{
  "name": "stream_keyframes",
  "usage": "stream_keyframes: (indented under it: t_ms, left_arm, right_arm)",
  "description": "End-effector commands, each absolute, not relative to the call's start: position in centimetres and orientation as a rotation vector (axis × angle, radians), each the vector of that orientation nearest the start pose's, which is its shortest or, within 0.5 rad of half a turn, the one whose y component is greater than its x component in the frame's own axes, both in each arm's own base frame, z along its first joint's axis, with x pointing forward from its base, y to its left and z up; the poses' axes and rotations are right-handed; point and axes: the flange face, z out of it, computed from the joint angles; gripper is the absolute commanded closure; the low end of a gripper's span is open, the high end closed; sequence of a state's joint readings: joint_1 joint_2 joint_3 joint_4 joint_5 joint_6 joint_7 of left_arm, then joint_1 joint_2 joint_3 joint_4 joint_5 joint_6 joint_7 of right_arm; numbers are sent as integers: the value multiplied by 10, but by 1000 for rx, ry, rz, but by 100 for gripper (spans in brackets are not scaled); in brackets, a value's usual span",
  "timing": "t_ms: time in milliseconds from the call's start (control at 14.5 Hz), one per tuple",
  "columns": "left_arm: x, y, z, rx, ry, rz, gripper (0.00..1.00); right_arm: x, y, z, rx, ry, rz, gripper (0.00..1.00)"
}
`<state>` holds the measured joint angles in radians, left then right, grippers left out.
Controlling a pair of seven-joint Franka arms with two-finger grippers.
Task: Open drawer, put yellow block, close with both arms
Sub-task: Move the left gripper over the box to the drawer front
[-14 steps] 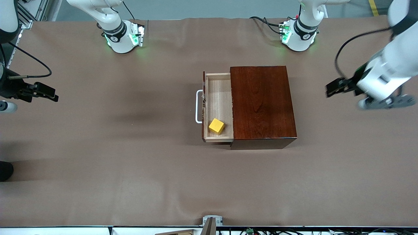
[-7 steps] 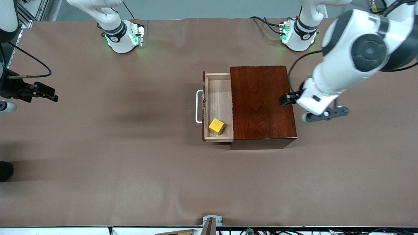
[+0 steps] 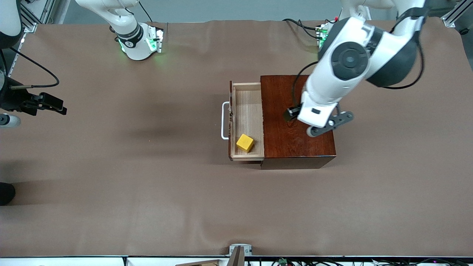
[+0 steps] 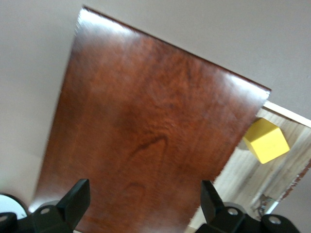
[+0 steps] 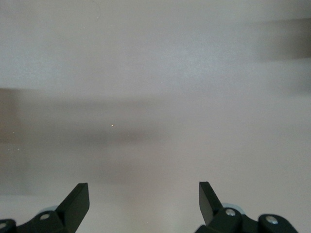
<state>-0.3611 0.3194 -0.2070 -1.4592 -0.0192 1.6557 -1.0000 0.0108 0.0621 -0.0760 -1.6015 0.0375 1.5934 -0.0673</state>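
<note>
The dark reddish-brown box [image 3: 284,92] stands mid-table with its light-wood drawer [image 3: 248,111] pulled out toward the right arm's end, white handle [image 3: 224,120] on its front. The yellow block [image 3: 245,143] lies in the drawer's corner nearest the front camera. My left gripper [image 3: 291,114] hangs open and empty over the box top. The left wrist view shows the box top [image 4: 146,126], the drawer [image 4: 252,174] and the block [image 4: 266,140] past the open left gripper [image 4: 144,199]. My right gripper [image 3: 51,104] waits open and empty at the right arm's end of the table, and its wrist view shows the right gripper [image 5: 144,199] over bare cloth.
Brown cloth [image 3: 147,184] covers the table. The two green-lit bases [image 3: 138,42] [image 3: 334,40] stand along the edge farthest from the front camera. A dark object [image 3: 5,192] sits at the cloth's edge at the right arm's end. A small bracket [image 3: 240,250] sits at the nearest edge.
My left arm has swung in from the left arm's end of the table to over the box top. The right arm, drawer and block have not moved.
</note>
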Motion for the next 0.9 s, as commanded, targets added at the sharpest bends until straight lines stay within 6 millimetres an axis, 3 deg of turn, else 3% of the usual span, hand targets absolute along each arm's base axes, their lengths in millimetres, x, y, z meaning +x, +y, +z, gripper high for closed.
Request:
stream_keyframes:
  t_ms: [0,69,207,414,828]
  left_arm:
    - [541,-372,492,-2994,-845,191,0]
    - [540,-385,491,-2981,-949,172,0]
    - [536,-421,472,-2938,-1103,166,0]
    - [533,-455,459,-2905,-1316,133,0]
    - [516,-500,427,-2775,-1616,31,0]
  right_arm:
    - [568,-33,580,-3115,19,108,0]
    - [569,-33,580,-3115,19,105,0]
    - [569,-31,579,-3115,14,103,0]
    - [569,-32,581,-3116,16,93,0]
    - [568,-35,583,-3116,24,91,0]
